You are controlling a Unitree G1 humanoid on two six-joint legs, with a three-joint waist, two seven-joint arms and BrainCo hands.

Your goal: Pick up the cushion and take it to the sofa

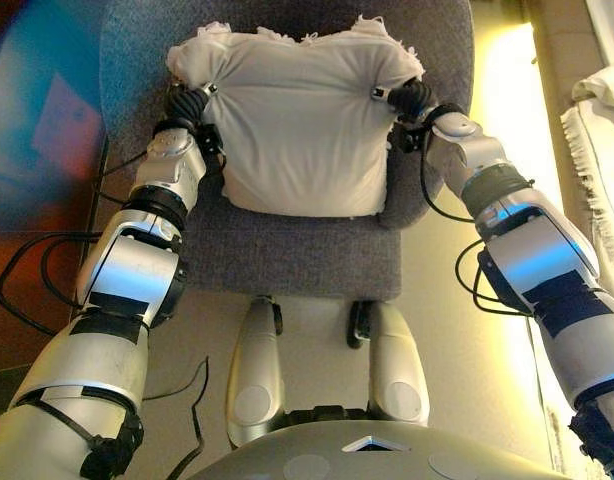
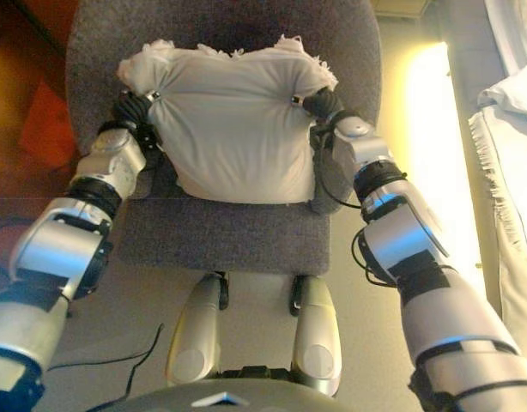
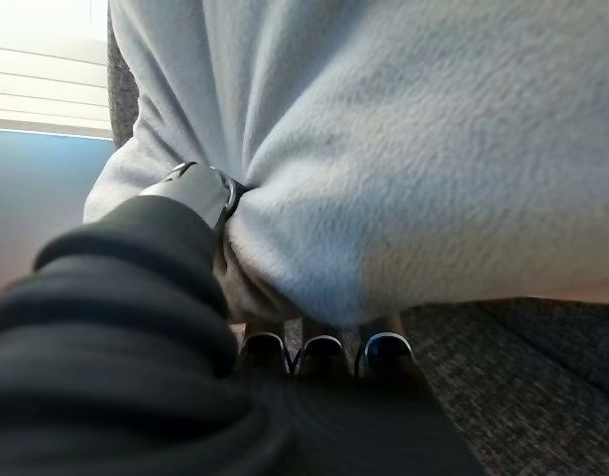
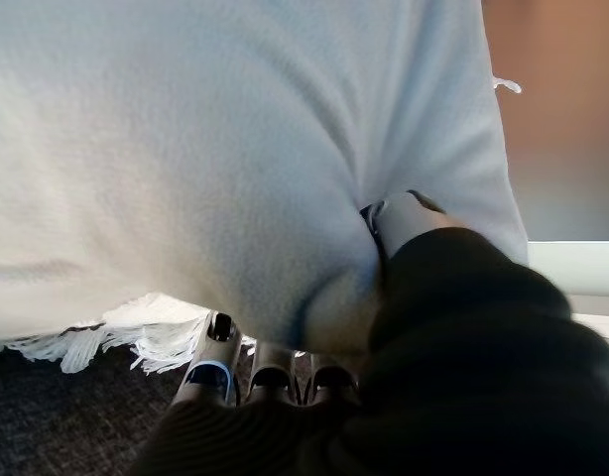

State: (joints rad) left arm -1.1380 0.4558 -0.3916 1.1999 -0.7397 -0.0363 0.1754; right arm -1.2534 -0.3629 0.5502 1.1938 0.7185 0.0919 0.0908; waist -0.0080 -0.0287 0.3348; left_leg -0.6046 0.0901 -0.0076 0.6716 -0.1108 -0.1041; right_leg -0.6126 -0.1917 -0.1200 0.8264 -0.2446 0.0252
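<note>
- The soft white fleece cushion with a fringed edge (image 1: 302, 125) sat on the seat of the grey woven-fabric office chair (image 1: 287, 255), leaning toward its backrest at twelve o'clock in the head views; it was being set down there, about to be let go.
- We judged the main risk to be the cushion slipping out as it is set down: each hand pinched only a fold of loose cover at the side, so the filling could sag and the fabric pull free if the two arms came down unevenly or spread apart.
- A second risk, in our view, was the fringe dragging on the chair's rough weave.
- Our left hand (image 1: 192, 105) was at nine o'clock of the cushion, thumb dug into the fleece and fingers (image 3: 319, 352) curled beneath, clamping a bunched fold.
- Our right hand (image 1: 412, 97) mirrored it at three o'clock, fingers (image 4: 270, 382) tucked under the lower edge and thumb pressed into the side, likewise clenched on the fabric.
- Both forearms angled inward from five and seven o'clock, wrists level.
- How deep the fingers reached under the cushion was probably shallow, though the wrist views hid most of them.
</note>
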